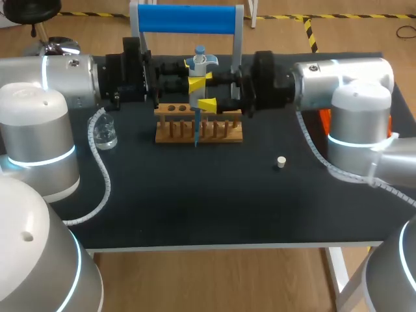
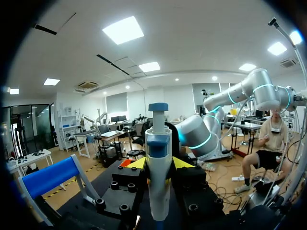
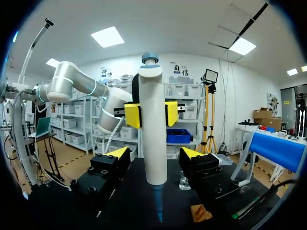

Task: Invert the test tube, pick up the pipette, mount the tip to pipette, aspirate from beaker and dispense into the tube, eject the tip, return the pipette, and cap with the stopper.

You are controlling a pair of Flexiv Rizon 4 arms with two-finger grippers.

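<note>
The white pipette [image 1: 199,65] stands upright above the wooden tube rack [image 1: 198,127], its blue tip [image 1: 195,135] pointing down at the rack. My left gripper [image 1: 197,83] is shut on the pipette's body [image 2: 158,177]. In the right wrist view the left gripper's yellow pads [image 3: 132,115] press the pipette [image 3: 153,124] from both sides. Just below, my right gripper [image 3: 154,153] straddles the pipette's lower body, open, with a gap on each side. The glass beaker [image 1: 104,135] stands left of the rack. The white stopper [image 1: 281,162] lies to the right on the mat. I cannot make out a test tube.
The blue-barred pipette stand [image 1: 187,19] rises behind the rack at the table's far edge. An orange object [image 1: 323,120] lies at the right, half hidden by my right arm. White cable conduits trail over the black mat [image 1: 195,201] on both sides.
</note>
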